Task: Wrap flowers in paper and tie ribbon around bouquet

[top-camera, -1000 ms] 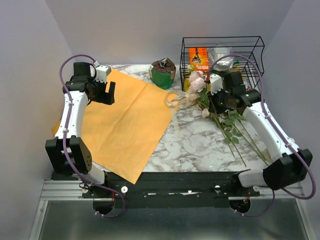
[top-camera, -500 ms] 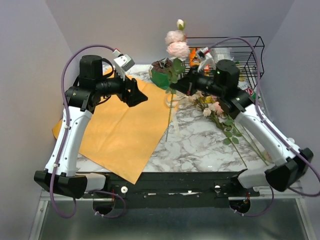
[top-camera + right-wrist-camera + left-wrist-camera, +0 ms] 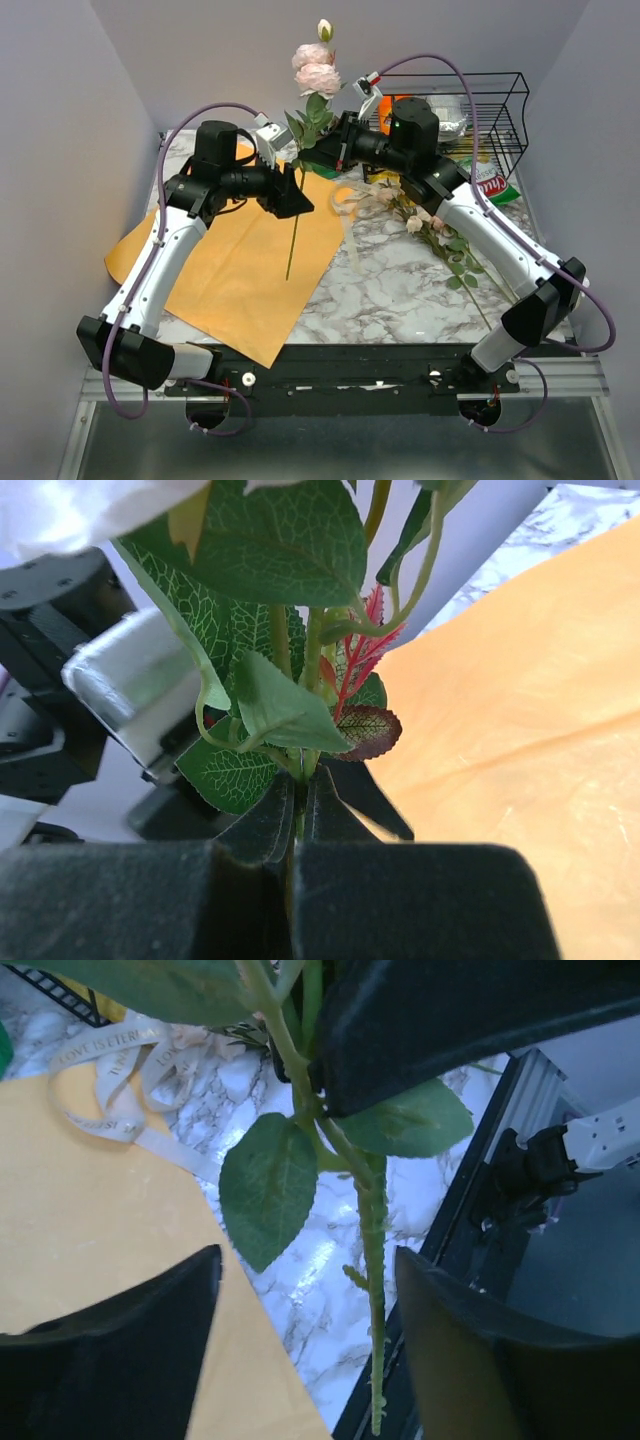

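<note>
My right gripper [image 3: 332, 157] [image 3: 301, 810] is shut on the stem of one bunch of the flowers [image 3: 316, 72], holding it upright over the paper's far right edge. Its pink and cream blooms are at the top and the thin stem [image 3: 291, 250] [image 3: 372, 1270] hangs down. My left gripper [image 3: 297, 196] [image 3: 308, 1260] is open, with its jaws either side of that stem just below the right fingers, and the stem is nearer one jaw. The orange paper [image 3: 235, 260] [image 3: 80, 1230] [image 3: 520, 750] lies flat on the left. The cream ribbon [image 3: 352, 200] [image 3: 105, 1085] lies looped beside it. More flowers [image 3: 440, 235] lie on the marble.
A black wire basket [image 3: 500, 95] stands at the back right with an orange packet [image 3: 383, 108] inside. A green snack bag [image 3: 490, 182] lies in front of it. The grey walls close in on both sides, and the table's black front rail [image 3: 380, 365] lies below.
The right arm has lifted the flower bunch off the table and carried it left over the paper. The left arm swung right to the stem, and its jaws have narrowed slightly.
</note>
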